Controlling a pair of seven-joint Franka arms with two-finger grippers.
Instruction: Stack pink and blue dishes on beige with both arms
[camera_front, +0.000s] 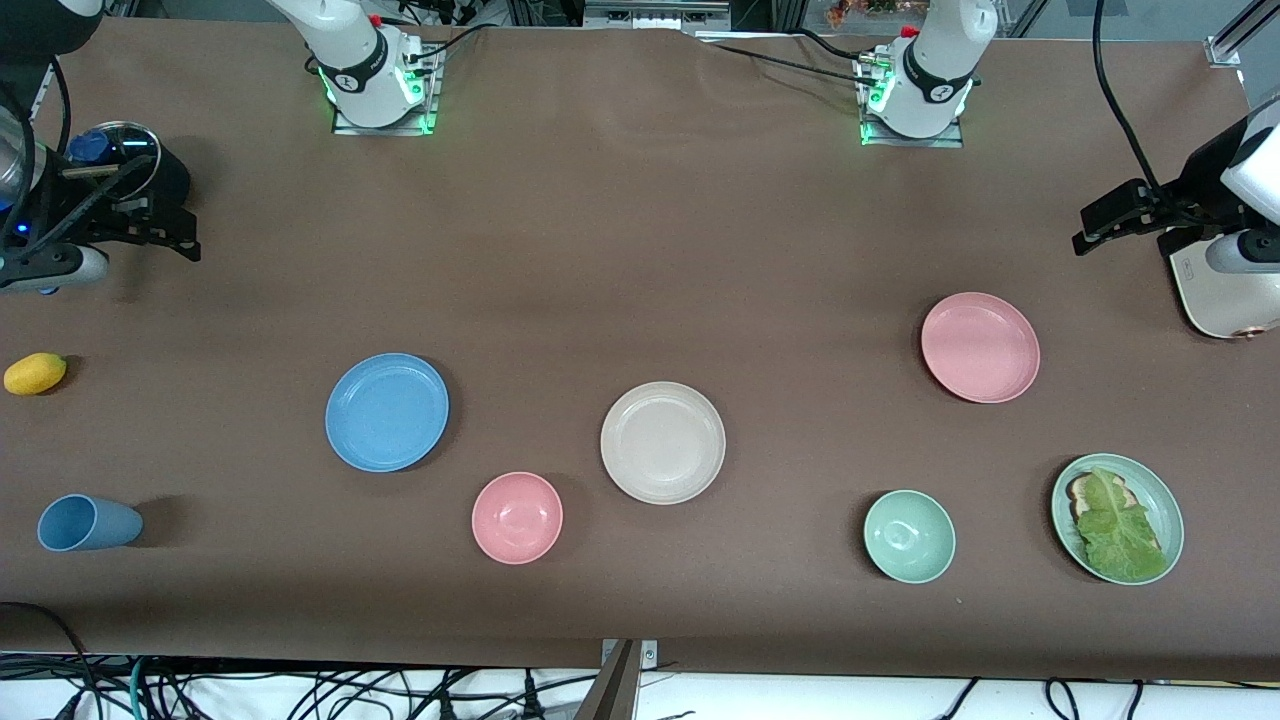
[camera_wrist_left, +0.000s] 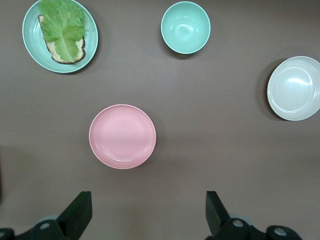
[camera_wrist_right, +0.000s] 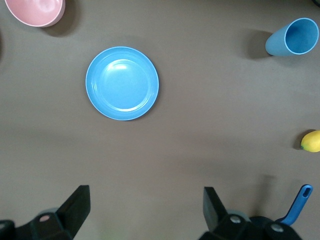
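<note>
The round, shallow, matte cream-beige plate (camera_front: 662, 442) lies bare near the middle of the brown tabletop (camera_front: 640, 250), and it serves as the landmark here. The flat, round, sky-blue plate (camera_front: 387, 411) rests toward the right arm's end from it, well apart. The flat, round, pale pink plate (camera_front: 980, 347) sits toward the left arm's end, farther from the front camera than the beige plate. Nothing is stacked yet.

The left claw (camera_wrist_left: 147, 215) hangs over bare tabletop near the pink plate (camera_wrist_left: 122, 136), fingers spread and released, holding nothing. The right claw (camera_wrist_right: 145, 215) hangs likewise near the blue plate (camera_wrist_right: 122, 83), also released and empty.

To do the step in hand well, each claw should probably come down at the rim of its own plate, one finger inside the lip and one outside, since the plates are too wide to span. A pinch on the rim nearest each claw looks simplest. One arm likely ought to place first so the two do not meet over the beige plate.

Bystanders around the beige plate: a small, deep pink bowl (camera_front: 517, 517) just beside it, nearer the front camera; a mint-green bowl (camera_front: 909, 536); a mint-green plate with bread and lettuce (camera_front: 1117, 517); a blue cup (camera_front: 88, 522) on its side; a yellow lemon (camera_front: 35, 373).
</note>
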